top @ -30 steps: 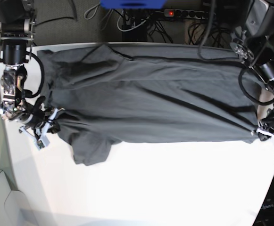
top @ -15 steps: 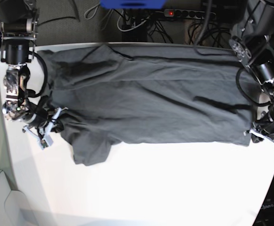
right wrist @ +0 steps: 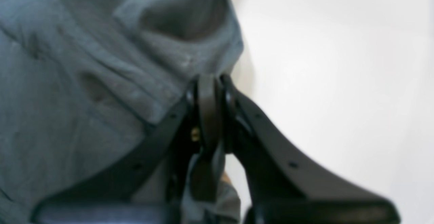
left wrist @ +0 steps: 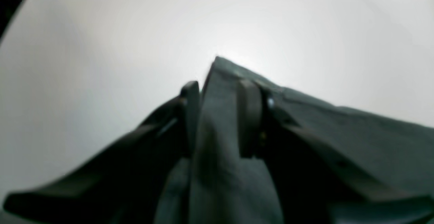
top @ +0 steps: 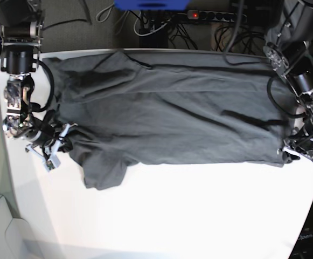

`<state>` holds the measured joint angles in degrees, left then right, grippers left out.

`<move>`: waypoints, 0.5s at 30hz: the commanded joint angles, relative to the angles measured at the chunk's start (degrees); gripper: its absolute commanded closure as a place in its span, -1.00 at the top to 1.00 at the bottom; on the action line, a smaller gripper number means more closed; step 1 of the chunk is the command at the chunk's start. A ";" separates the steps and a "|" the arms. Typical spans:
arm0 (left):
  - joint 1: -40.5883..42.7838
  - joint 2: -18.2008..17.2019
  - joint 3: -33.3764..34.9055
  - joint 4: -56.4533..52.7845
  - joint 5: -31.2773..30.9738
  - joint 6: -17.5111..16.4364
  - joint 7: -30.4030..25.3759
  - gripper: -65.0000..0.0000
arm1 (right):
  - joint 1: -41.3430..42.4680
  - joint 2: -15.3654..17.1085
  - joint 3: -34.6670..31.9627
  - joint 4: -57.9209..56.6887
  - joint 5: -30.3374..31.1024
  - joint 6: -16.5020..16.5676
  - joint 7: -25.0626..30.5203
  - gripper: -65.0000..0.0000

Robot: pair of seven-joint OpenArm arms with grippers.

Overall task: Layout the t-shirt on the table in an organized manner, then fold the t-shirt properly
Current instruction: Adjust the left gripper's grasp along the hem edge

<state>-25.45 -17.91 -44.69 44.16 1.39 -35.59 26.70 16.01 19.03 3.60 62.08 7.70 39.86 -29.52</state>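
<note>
The dark grey t-shirt (top: 167, 113) lies spread lengthwise over the far half of the white table (top: 199, 216), with one sleeve (top: 105, 172) pointing toward the near side. At the right in the base view, my left gripper (top: 299, 152) is at the shirt's hem corner. The left wrist view shows its jaws apart (left wrist: 220, 83), with a ridge of t-shirt cloth (left wrist: 217, 132) running loosely between them. My right gripper (top: 56, 143), at the left near the shoulder, is shut on a pinch of t-shirt fabric (right wrist: 135, 64); its fingertips (right wrist: 208, 81) are pressed together.
Behind the table's far edge are cables and a power strip (top: 210, 16) with a red light, and a blue object (top: 151, 4). The table's curved edge (top: 11, 178) runs down the left side. Bare white tabletop fills the near half.
My left gripper's jaws have opened and it has shifted slightly inward. The shirt's hem corner has slackened and drawn back to the left. The right gripper has kept its grip and hardly moved.
</note>
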 commanded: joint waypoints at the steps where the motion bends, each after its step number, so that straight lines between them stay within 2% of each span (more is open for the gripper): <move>1: -1.58 -1.65 -0.02 -0.07 -0.99 -0.14 -2.65 -0.30 | 1.44 0.71 0.23 0.82 0.43 0.14 1.08 -1.00; 9: -1.58 -2.18 -0.02 -4.73 -1.08 -0.05 -8.63 0.13 | 1.44 0.89 0.23 0.82 0.34 0.14 1.08 -1.00; 15: -3.08 -2.35 -0.02 -10.01 -0.99 -0.05 -11.53 0.20 | 1.44 0.97 0.23 0.82 0.34 0.14 0.99 -1.00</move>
<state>-26.41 -19.14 -44.64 33.08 1.54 -35.35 16.95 16.01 19.07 3.57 62.08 7.46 39.83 -29.58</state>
